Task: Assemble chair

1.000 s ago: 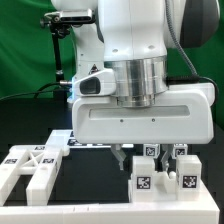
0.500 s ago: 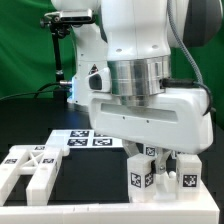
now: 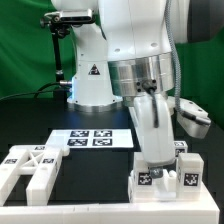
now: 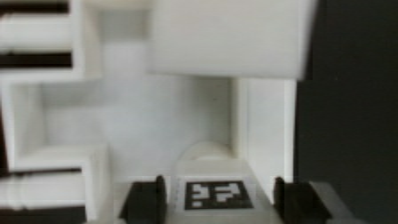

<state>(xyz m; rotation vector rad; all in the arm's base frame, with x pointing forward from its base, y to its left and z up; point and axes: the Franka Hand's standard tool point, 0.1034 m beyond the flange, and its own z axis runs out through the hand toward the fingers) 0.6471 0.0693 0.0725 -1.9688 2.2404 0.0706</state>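
In the wrist view my gripper (image 4: pixel 215 204) has its two dark fingers (image 4: pixel 150 200) pressed against the sides of a narrow white chair piece (image 4: pixel 214 160) that bears a black-and-white tag. Past it lie broader white chair parts (image 4: pixel 214 40). In the exterior view the gripper (image 3: pixel 160 163) reaches down, tilted, into the tagged white chair blocks (image 3: pixel 187 170) at the exterior view's lower right. The fingertips are hidden among them. Another white chair piece (image 3: pixel 30 168), a frame with crossed bars, lies at the lower left.
The marker board (image 3: pixel 90 139) lies flat on the black table behind the parts. The arm's base (image 3: pixel 88 75) stands behind it, before a green curtain. A dark stand (image 3: pixel 62 40) rises at the back left.
The jaws have narrowed onto the tagged piece. The wrist has turned and tilted, and the hand's wide body no longer hangs squarely over the blocks, so the marker board shows fully.
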